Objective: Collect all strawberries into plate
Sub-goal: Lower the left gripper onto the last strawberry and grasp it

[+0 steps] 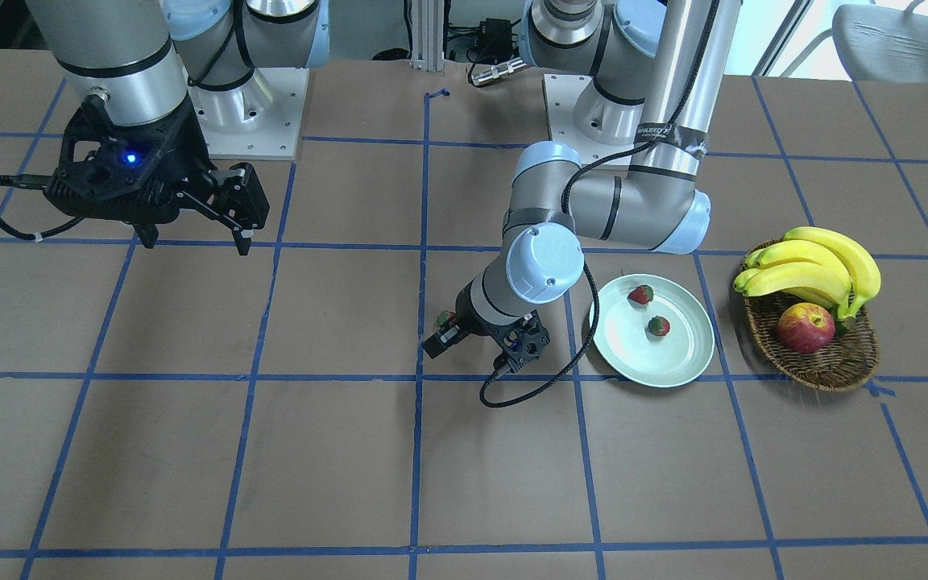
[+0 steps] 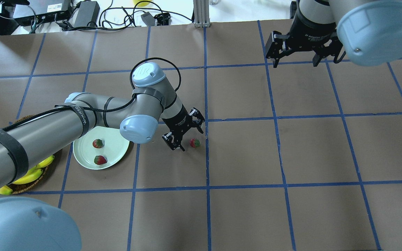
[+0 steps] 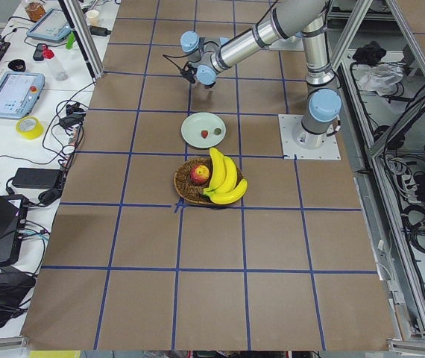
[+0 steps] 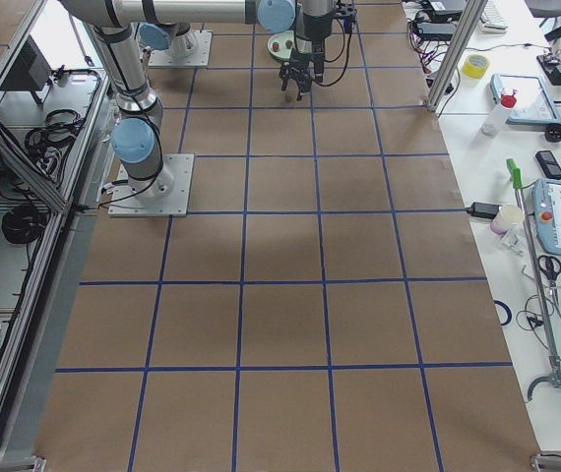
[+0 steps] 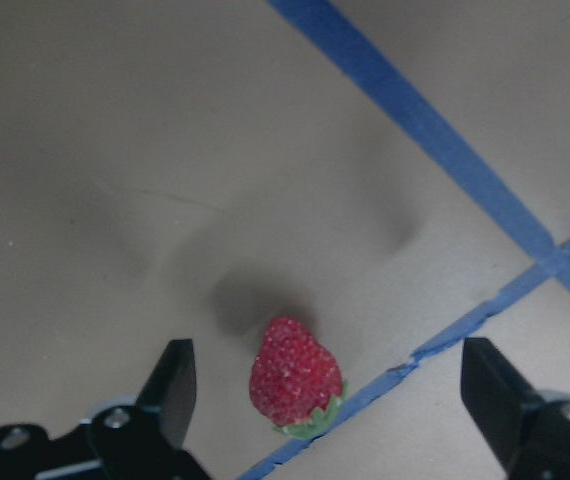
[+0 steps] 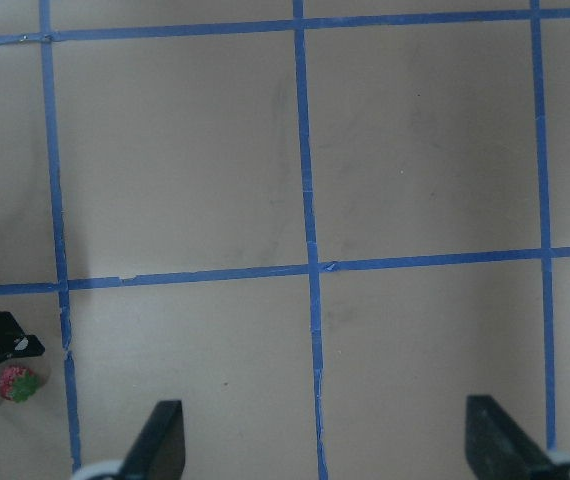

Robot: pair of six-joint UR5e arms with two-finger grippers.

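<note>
Red strawberry (image 5: 295, 372), lower centre, loose on table (image 2: 243, 157) between spread fingers of left gripper (image 2: 191, 140). Plate (image 2: 117, 141): two strawberries (image 2: 97, 143). Right gripper (image 2: 296, 62), upper right, released, empty.

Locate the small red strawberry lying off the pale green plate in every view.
Front-facing: small red strawberry centre, partly behind left tool.
Overhead: centre, at that tool.
Exterior left: cannot tell.
Exterior right: cannot tell.
Left wrist: bottom centre.
Right wrist: bottom-left corner.
Shared landmark: blue tape line beside it.

Overhead looking forward and down, front view opposite, side views along the table (image 1: 335, 451), left wrist close over one strawberry (image 5: 295, 372), right wrist higher, sharing it.
</note>
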